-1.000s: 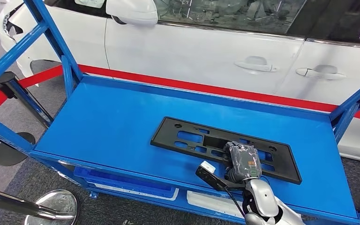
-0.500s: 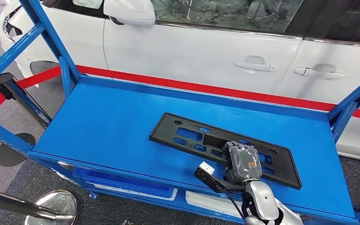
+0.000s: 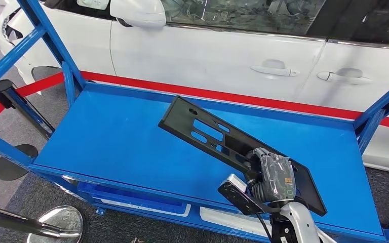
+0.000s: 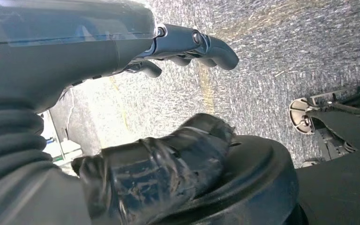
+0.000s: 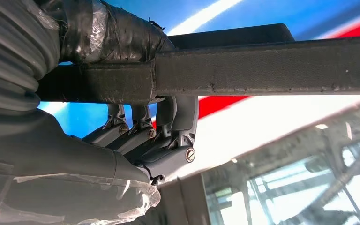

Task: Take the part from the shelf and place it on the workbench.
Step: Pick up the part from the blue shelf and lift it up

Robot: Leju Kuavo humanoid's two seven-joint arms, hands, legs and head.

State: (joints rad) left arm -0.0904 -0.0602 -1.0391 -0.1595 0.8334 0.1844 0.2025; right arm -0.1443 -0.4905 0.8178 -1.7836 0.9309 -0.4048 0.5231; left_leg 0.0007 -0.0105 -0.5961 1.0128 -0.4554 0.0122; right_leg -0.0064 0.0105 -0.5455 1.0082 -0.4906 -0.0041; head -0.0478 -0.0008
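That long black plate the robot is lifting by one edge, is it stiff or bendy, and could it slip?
Probably stiff: the black plate stays straight though the right hand holds it near the middle of one long edge, its far end raised off the blue shelf. Likely light, being thin with many cut-outs. It might twist in the grip, since most of its length hangs to either side of the fingers wrapped round its edge.

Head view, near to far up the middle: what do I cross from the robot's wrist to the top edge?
Right hand gripping the black part → blue shelf → shelf's far rim → red stripe → white car door → car window.
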